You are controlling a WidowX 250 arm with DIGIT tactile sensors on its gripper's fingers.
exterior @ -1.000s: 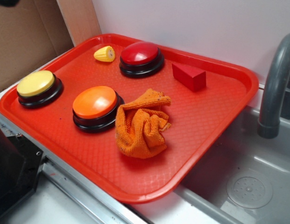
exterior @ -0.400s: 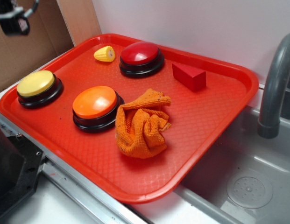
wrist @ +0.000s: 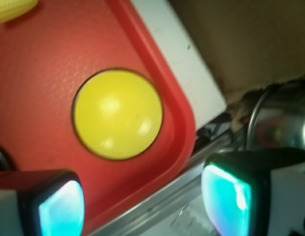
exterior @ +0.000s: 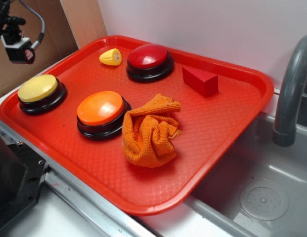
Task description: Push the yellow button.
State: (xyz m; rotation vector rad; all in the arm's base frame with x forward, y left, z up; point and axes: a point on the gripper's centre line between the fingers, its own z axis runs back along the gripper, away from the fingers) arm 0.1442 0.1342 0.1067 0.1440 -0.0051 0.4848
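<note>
Two parted, empty fingers of the end effector (wrist: 142, 201) hover above the yellow button (wrist: 117, 114) at the red tray's (wrist: 157, 64) corner; descending off-centre risks striking the rim.

The tray (exterior: 232, 118) is bright red with a fine pebbled grid pressed into its floor. On it sit 3 round buttons, each on a black base — the yellow button (exterior: 38, 88) with a pale yellow top, an orange-topped button (exterior: 100, 108), and a deep red one (exterior: 148, 56). In the wrist view the yellow button (wrist: 118, 114) shows a glossy yellow dome with white glints, ringed in black. The small corn toy (exterior: 110, 57) is yellow with ribbed rows. The block (exterior: 200, 80) is plain red. The crumpled cloth (exterior: 149, 131) is orange with a waffle weave. The sink (exterior: 262, 187) and tap (exterior: 290, 94) are grey. The gripper (wrist: 142, 199) has black fingers with pads (wrist: 61, 206) glowing turquoise.
</note>
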